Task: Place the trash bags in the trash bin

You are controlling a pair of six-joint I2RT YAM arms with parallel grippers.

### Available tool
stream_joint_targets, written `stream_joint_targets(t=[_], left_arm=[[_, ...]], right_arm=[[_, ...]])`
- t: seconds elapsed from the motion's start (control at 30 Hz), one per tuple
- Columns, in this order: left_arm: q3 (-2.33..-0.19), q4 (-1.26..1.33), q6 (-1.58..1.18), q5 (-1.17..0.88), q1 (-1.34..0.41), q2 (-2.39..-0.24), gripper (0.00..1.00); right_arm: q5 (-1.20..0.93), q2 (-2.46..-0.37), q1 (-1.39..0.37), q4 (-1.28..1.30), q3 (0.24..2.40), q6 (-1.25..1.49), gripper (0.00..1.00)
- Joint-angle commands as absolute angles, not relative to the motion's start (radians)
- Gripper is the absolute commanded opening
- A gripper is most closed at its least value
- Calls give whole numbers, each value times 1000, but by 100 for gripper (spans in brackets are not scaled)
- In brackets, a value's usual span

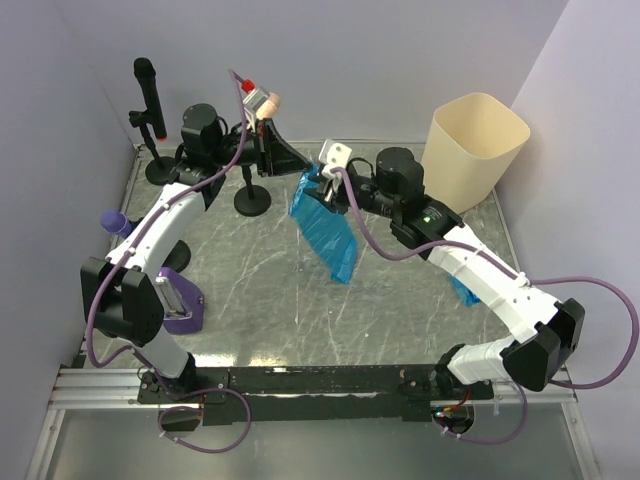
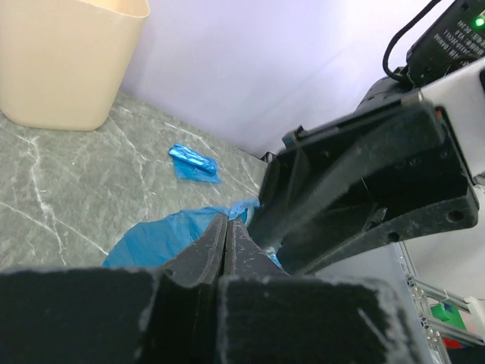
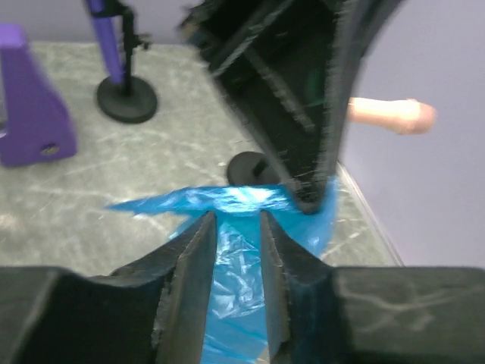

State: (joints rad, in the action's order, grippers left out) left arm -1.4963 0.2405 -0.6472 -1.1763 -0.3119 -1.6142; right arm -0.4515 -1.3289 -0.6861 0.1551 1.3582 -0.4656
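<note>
The left gripper (image 2: 227, 224) is being kept closed on the top edge of the blue trash bag (image 1: 325, 230), while the right gripper (image 3: 233, 226) is being held narrowly parted around the same edge. The bag is being dangled lengthwise above the table, with both arms stretched forward. The trash bin (image 1: 475, 145) is standing to the bag's right, nearer the right arm.

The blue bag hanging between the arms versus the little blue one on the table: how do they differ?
The hanging bag is spread into a long loose sheet; the little bag is folded into a compact packet. The hanging bag is held up by its top; the little bag lies on the table. Both are shiny blue, outside the trash bin.
</note>
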Motion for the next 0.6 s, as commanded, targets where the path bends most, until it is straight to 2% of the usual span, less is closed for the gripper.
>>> stream_joint_targets(t=[0.0,0.13,0.27,0.47,0.53,0.57], left_arm=[[-1528,317,-702,-1181,-316,-1598,1],[-1519,342,-739,-1170,-319,-1591,1],[-1514,348,-765,-1137,-331,-1577,1],[-1535,293,-739,-1051,-371,-1559,1],[-1536,298,-733,-1023,-385,-1548,1],[-1539,301,-733,-1017,-390,-1548,1]], right_arm=[[-344,-1354,-683,75,1420,-416,41],[-356,-1350,-683,75,1399,-479,61],[-377,-1347,-683,66,1384,-448,67],[-252,-1388,-680,-26,1416,-290,69],[-238,-1407,-667,-44,1446,-221,65],[-238,-1420,-661,-46,1465,-194,60]])
